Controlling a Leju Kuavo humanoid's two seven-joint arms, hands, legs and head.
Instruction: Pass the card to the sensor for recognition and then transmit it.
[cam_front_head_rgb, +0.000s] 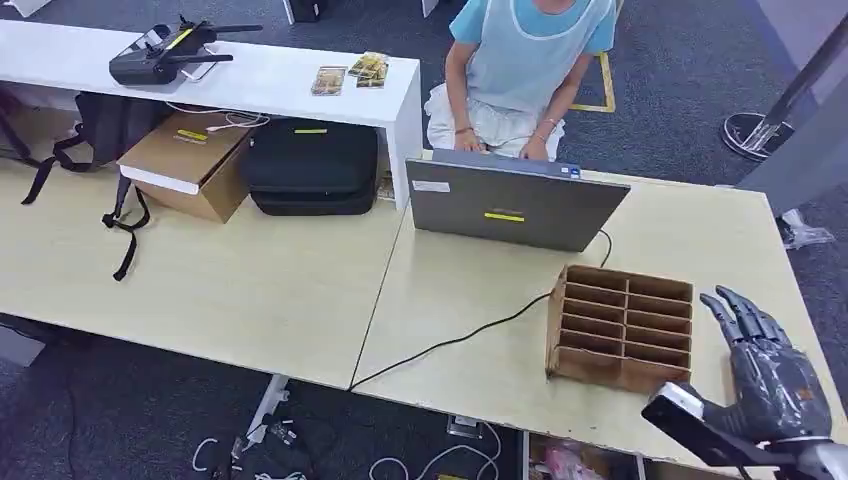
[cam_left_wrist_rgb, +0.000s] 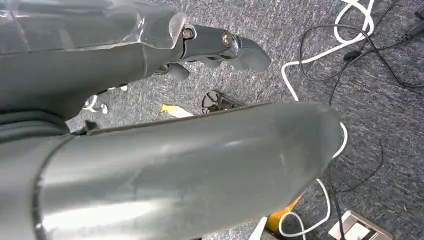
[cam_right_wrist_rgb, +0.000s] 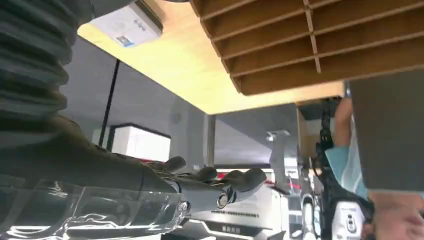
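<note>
Pale table (cam_front_head_rgb: 250, 290) across the middle of the frame; grey laptop (cam_front_head_rgb: 510, 205) at centre; wooden compartment rack (cam_front_head_rgb: 620, 325) lower right. Right hand (cam_front_head_rgb: 770, 375) in the lower right corner, fingers (cam_front_head_rgb: 745, 315) straight and apart, no card in it. Left hand (cam_left_wrist_rgb: 215, 45) over carpet, finger state not clear.
</note>
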